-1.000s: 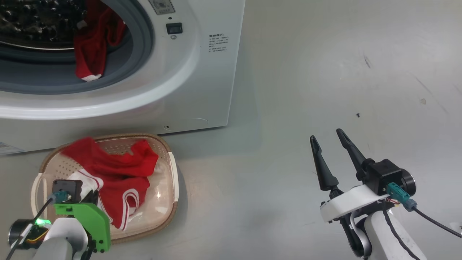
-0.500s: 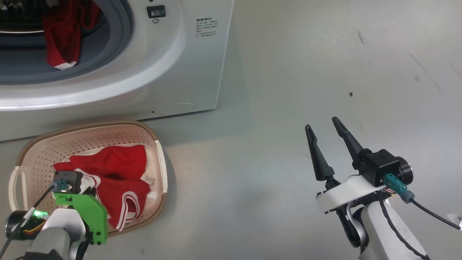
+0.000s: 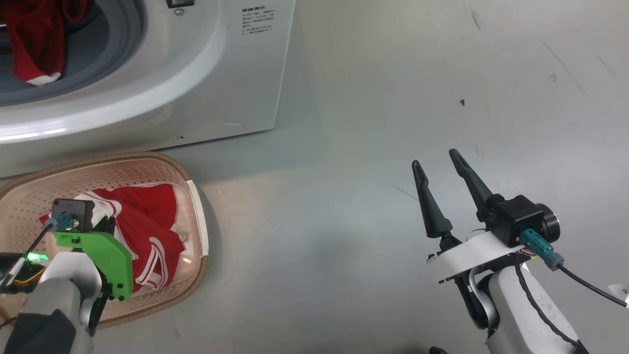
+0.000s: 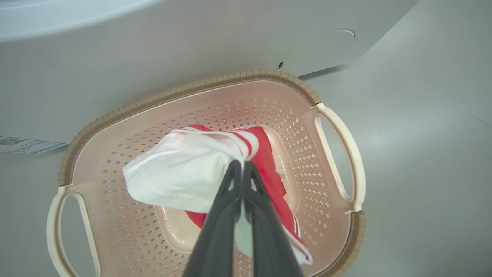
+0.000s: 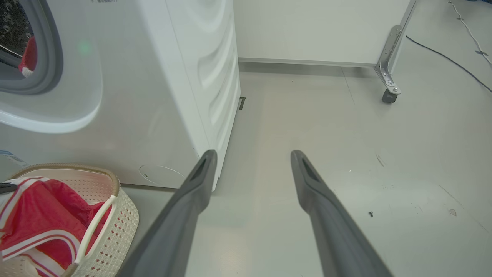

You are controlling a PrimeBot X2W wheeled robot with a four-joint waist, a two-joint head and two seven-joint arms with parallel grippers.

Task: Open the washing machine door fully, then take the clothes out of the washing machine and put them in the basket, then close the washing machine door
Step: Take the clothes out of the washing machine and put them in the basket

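Note:
My left gripper [image 4: 242, 166] is shut on the clothes [image 4: 184, 173], a red garment with white stripes and a white part. It hangs from the fingertips down into the cream basket [image 4: 192, 86], which stands on the floor in front of the washing machine [image 3: 221, 73]. In the head view the garment [image 3: 147, 221] lies inside the basket [image 3: 195, 206]. More red clothes [image 3: 29, 44] hang in the grey-rimmed drum opening. My right gripper [image 3: 435, 158] hovers open and empty over bare floor to the right. The washing machine door is out of view.
A small dark screw [image 3: 462, 102] lies on the grey floor. In the right wrist view a metal leg on a castor [image 5: 388, 73] stands by the far wall, and a dark cable [image 5: 446, 57] runs along the floor.
The head camera has swung, shifting the machine and basket up and left in view. My left gripper has lowered the red garment deeper into the basket. The right gripper has stayed open.

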